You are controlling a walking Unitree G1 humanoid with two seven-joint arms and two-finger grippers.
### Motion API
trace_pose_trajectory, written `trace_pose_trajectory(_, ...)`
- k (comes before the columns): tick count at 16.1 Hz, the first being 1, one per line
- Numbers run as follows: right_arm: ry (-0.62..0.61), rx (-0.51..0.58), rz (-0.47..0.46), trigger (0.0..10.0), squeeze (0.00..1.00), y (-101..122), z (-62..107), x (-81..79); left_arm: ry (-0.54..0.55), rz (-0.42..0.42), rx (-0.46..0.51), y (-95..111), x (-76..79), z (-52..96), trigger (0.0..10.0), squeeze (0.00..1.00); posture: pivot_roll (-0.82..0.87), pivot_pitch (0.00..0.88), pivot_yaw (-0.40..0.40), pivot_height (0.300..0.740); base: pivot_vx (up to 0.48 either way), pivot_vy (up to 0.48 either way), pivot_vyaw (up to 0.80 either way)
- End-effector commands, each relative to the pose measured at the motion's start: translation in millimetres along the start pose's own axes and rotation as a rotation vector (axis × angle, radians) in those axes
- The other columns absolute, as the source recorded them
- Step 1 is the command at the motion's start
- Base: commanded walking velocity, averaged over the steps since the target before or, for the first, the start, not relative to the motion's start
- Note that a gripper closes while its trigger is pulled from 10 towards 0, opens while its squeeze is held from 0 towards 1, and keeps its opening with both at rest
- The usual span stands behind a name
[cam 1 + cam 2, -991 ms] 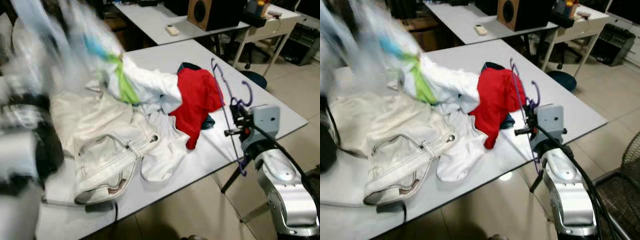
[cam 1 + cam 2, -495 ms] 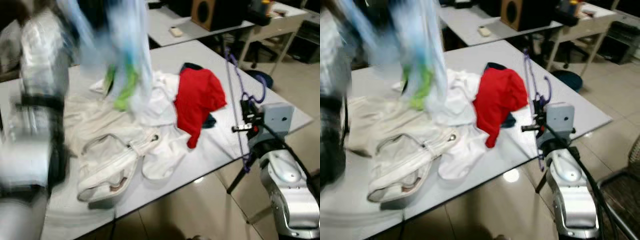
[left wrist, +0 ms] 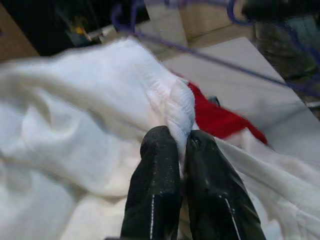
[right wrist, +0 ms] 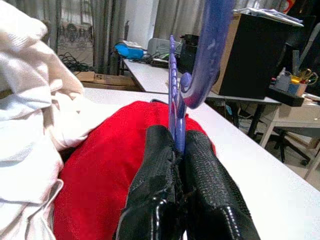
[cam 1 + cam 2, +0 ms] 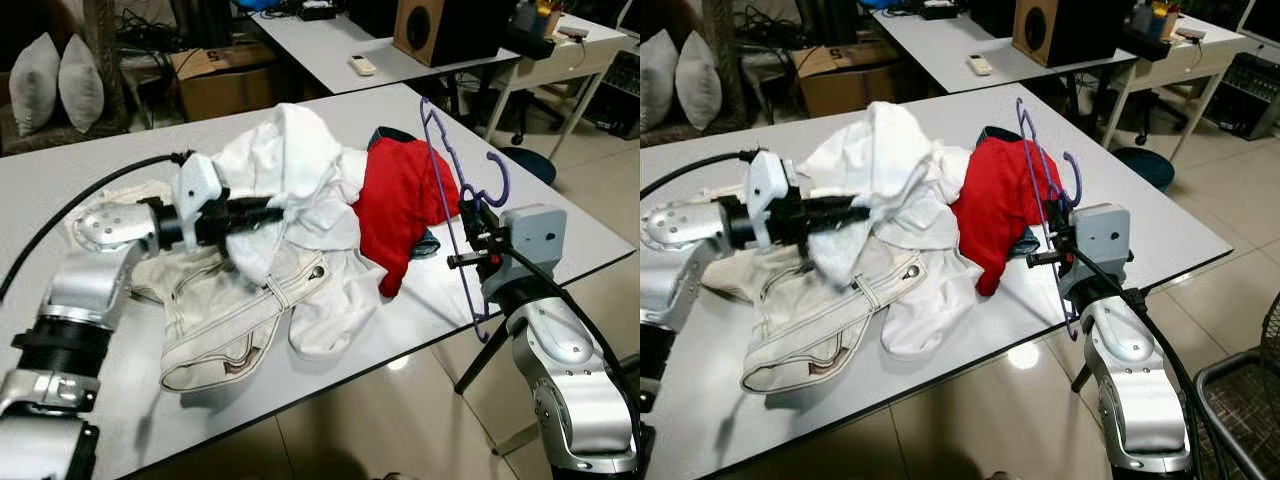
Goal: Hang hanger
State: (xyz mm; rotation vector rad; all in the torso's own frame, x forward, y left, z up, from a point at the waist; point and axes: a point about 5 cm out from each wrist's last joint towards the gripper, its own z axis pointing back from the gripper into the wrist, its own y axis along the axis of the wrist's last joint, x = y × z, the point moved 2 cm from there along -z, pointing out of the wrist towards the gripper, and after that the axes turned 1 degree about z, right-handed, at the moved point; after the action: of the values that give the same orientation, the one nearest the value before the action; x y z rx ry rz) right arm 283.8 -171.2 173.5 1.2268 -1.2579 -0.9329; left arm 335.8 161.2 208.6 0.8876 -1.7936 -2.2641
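Lowered since a second ago: left arm, then a raised blur with pale fabric swinging above the pile, now stretched out level over the surface [image 5: 330,125]. Left pincer [image 3: 181,141] closed on a fold of the white garment [image 5: 290,165], black fingers [image 3: 155,175] pressed together with the cloth bunched between them, at the top of the heap of clothes. Below and in front of it, cream trousers [image 5: 225,315] with a metal button, spread flat toward the near edge. Just to the right of the white cloth, a red garment [image 5: 400,200] draped over something dark blue. Right pincer [image 4: 179,142] clamped on the purple hanger [image 5: 450,215], gripping its thin shaft near the near right edge of the surface; hanger upright, hook curling up beside the red cloth, lower end hanging past the edge. Farther back, a second surface with a wooden speaker [image 5: 440,28] and a white remote [image 5: 365,66]; two grey cushions [image 5: 55,85] at far left.
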Motion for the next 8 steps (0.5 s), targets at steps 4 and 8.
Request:
trace_pose_trajectory(4,-0.007,0.001,0.000,10.0,0.00,1,1.7,2.4,0.100,-0.022,0.012,8,2.1,-3.9,10.0,0.00,-0.17,0.000,0.021,0.740,0.000,0.000,0.00)
trace_pose_trajectory(8,-0.010,-0.004,-0.004,10.0,0.00,0,2.7,2.2,0.121,0.066,0.014,5,7.0,1.7,10.0,1.00,-0.17,0.000,0.016,0.740,0.000,0.000,0.00)
